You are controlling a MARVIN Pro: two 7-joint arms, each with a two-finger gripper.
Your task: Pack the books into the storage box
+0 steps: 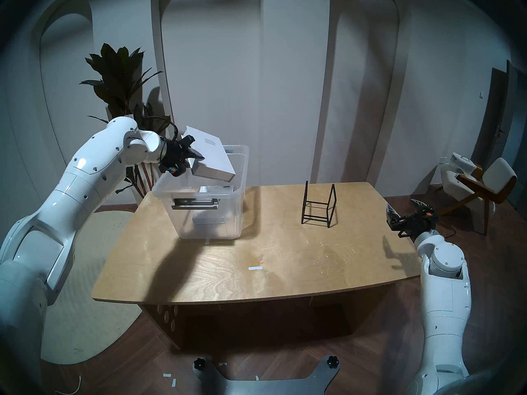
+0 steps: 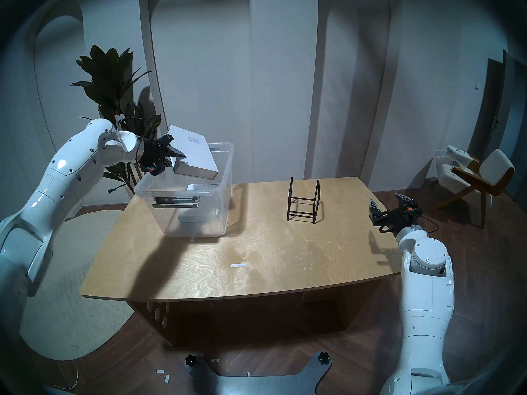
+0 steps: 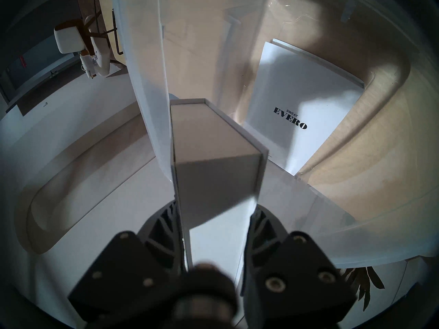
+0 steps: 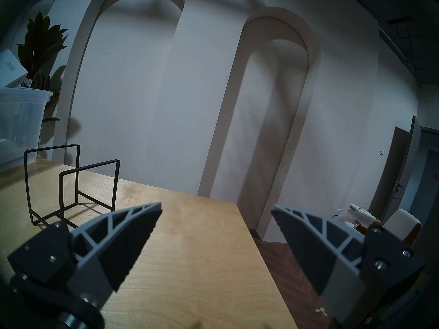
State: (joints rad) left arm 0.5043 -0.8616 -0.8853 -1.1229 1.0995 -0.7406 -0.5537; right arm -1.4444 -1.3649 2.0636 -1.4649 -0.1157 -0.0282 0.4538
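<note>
Room: pale walls with tall arched recesses, a dark-leaved plant [image 1: 119, 81] in the far left corner, a chair [image 1: 484, 186] far right
Table [image 1: 256, 257]: light wooden top, a small strip of white tape [image 1: 255, 268] near its middle
Storage box [image 1: 228, 215]: clear plastic, on the table's far left part, open on top
Left gripper [image 1: 196, 155]: fingers [image 3: 164, 217] pressed against both covers of the thick white book [image 1: 211, 155], clamped on it near one end
Thick white book: held tilted in the air over the box's opening, its lower end inside, below the rim
Second book [image 3: 297, 103]: white, black lettering, seemingly flat on the box floor, though the plastic blurs its edges
Wire rack [image 1: 319, 206]: black, empty, right of the box, well apart from it
Right gripper [image 4: 216, 217]: jaws spread wide, holding nothing, over the table's right edge
</note>
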